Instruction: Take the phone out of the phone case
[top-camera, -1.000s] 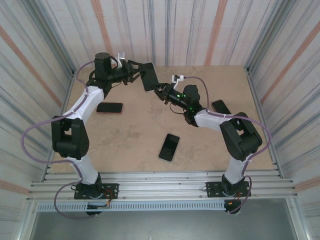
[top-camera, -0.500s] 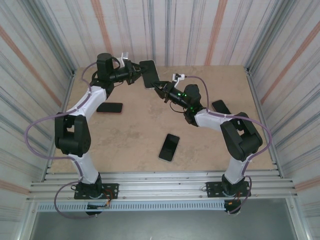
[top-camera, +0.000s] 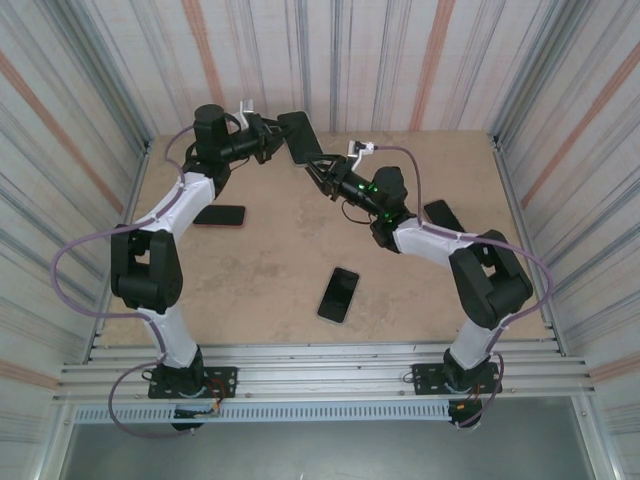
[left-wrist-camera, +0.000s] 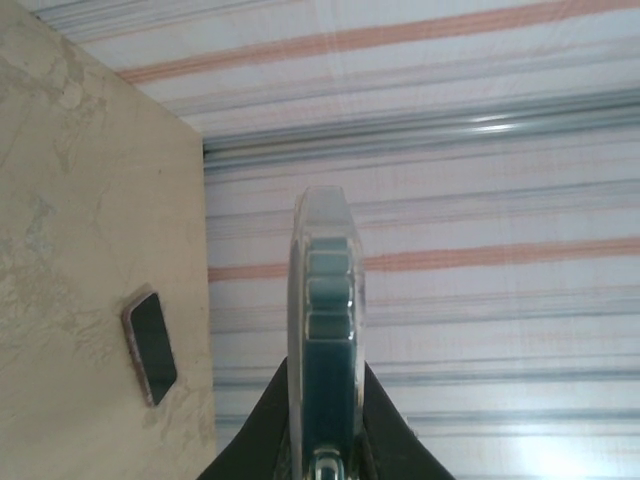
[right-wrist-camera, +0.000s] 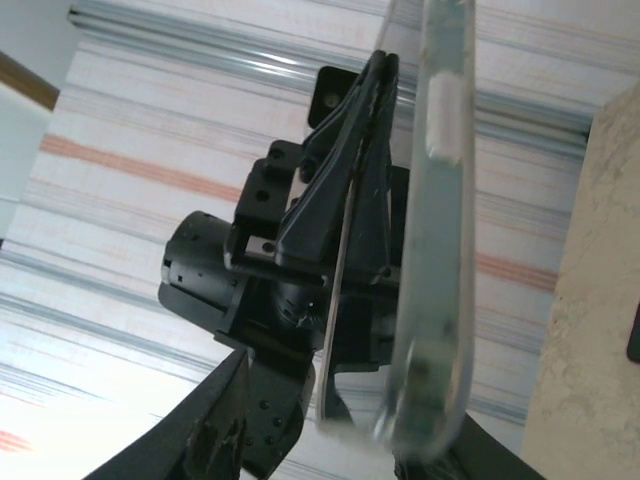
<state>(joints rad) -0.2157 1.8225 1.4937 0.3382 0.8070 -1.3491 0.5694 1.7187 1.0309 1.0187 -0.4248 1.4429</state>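
Observation:
A dark phone in a clear phone case hangs in the air over the table's far side. My left gripper is shut on its left edge. In the left wrist view the phone stands edge-on, pinched between the two black fingers. My right gripper sits just below and to the right of the phone's lower end, open. In the right wrist view the cased phone stands edge-on, blurred, close to the right finger; the left finger stands well apart from it.
Three other phones lie flat on the tan table: one at the left, one near the middle front, one at the right beside the right arm. Striped walls close in the table on three sides.
My left gripper shut on the phone and raised it toward the back wall. My right gripper, shut on the phone's lower end before, has opened and let go.

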